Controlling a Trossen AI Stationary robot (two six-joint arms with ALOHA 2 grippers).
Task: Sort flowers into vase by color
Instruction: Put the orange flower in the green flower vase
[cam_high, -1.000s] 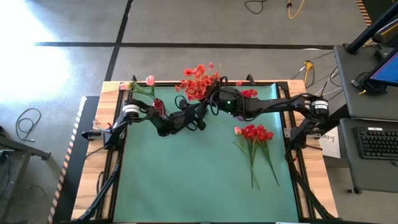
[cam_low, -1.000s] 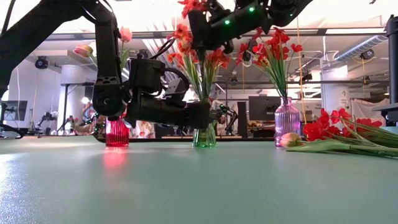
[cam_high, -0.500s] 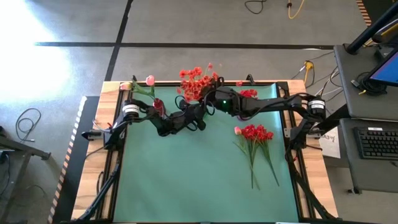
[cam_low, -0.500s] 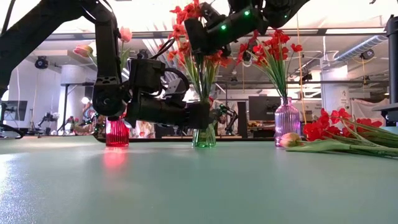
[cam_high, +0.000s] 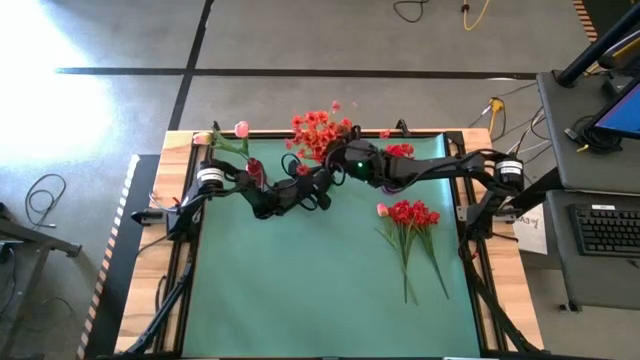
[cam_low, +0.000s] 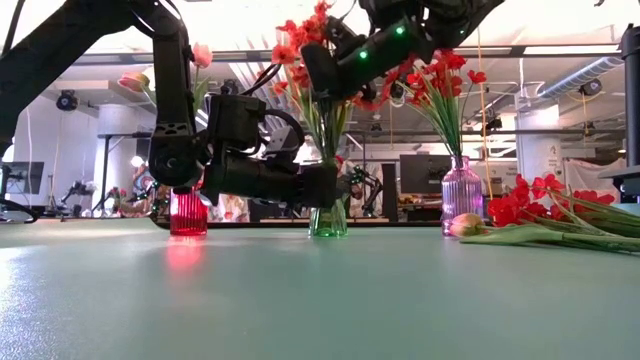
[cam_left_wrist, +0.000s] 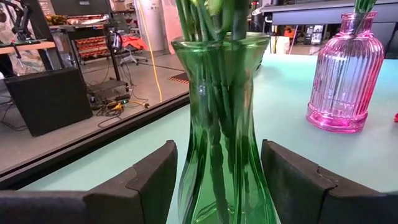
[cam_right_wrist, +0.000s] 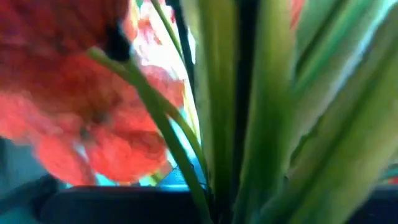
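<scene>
A green glass vase (cam_low: 328, 215) (cam_left_wrist: 221, 93) stands on its base near the table's far edge and holds orange-red flowers (cam_high: 318, 128). My left gripper (cam_low: 325, 187) (cam_left_wrist: 221, 180) is shut on the vase low down. My right gripper (cam_low: 320, 70) (cam_high: 338, 160) hovers above the vase among the blossoms (cam_low: 300, 45), shut on green stems (cam_right_wrist: 227, 112). Its fingers are hidden in the right wrist view. More red flowers (cam_high: 410, 215) and a pink bud (cam_low: 465, 225) lie flat on the mat at the right. My left gripper clasps the green vase's lower body (cam_left_wrist: 186, 186) between its two fingers (cam_left_wrist: 146, 183), reaching in level from the table's left. The vase stands upright on the mat. My right gripper has orange-red flower stems (cam_right_wrist: 227, 155) just below the blossoms, coming from the right. Blossoms and stems hide the place of contact. The stems hang down into the vase.
A red vase (cam_low: 188, 212) with pink tulips (cam_high: 240, 130) stands left of the green one. A pink ribbed vase (cam_low: 462, 195) (cam_left_wrist: 345, 74) with deep red flowers stands to its right. The green mat's near half (cam_high: 300, 290) lies bare but for flower stems at the right.
My right gripper has sunk a little and shifted slightly toward the table's left over the green vase. The orange-red blossoms in it have come down with it. My left gripper and the vase have stayed put.
</scene>
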